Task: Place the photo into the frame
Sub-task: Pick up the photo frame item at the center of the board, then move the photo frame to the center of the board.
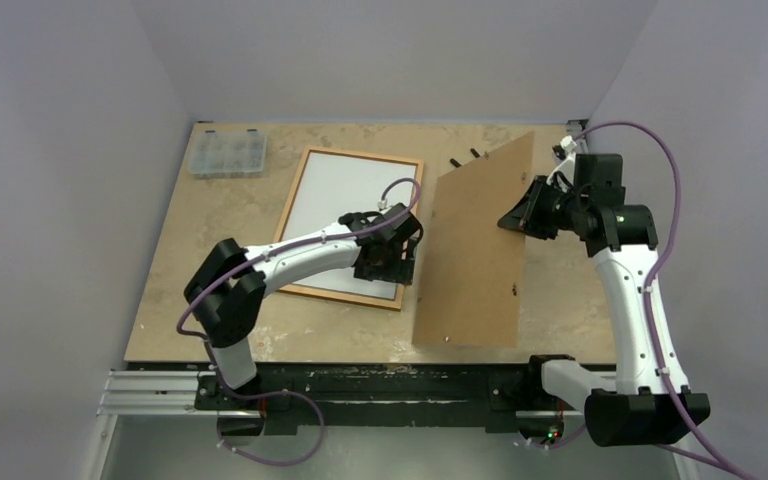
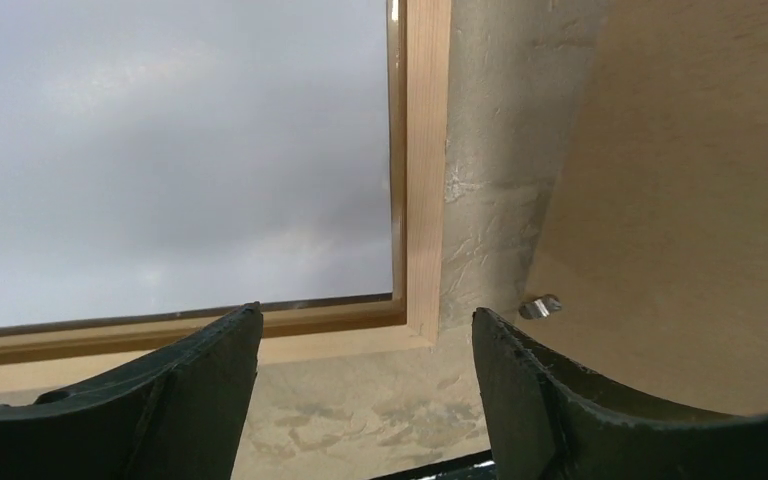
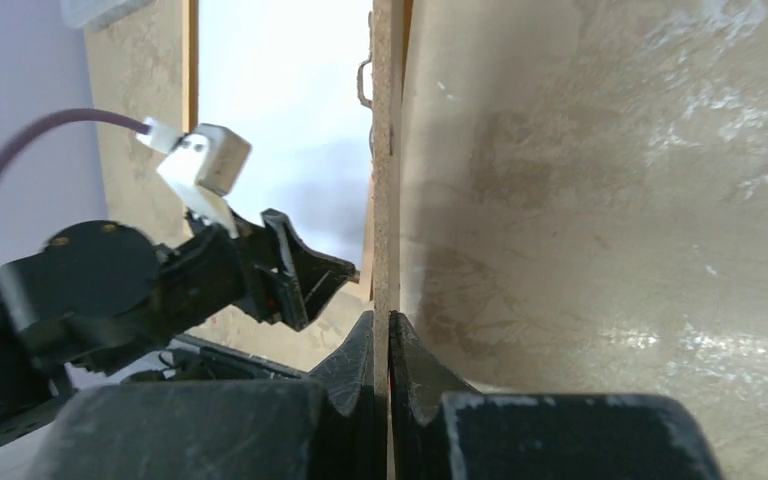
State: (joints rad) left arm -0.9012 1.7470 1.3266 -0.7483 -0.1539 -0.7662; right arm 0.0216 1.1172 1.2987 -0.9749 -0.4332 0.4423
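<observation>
from above i see the frame [image 1: 365,154] lying flat on the table [image 1: 220,290], left of centre, with the photo [image 1: 345,195] inside its moulding, white back up. my left gripper [image 1: 400,268] hangs over the frame's near right corner. only its wrist camera shows the fingers [image 2: 200,390] spread apart with nothing between them, the corner just beyond the tips. the brown panel [image 1: 475,260] is tilted up just right of the frame; i cannot tell whether its low edge touches the table. the top view hides how my right gripper [image 1: 513,218] meets it, but the right wrist camera shows both fingers clenched on the panel's thin edge. the left wrist view and the top view both pick out a small metal tab [image 2: 540,305] on the panel. a clear box [image 1: 227,153] sits at the far left corner.
</observation>
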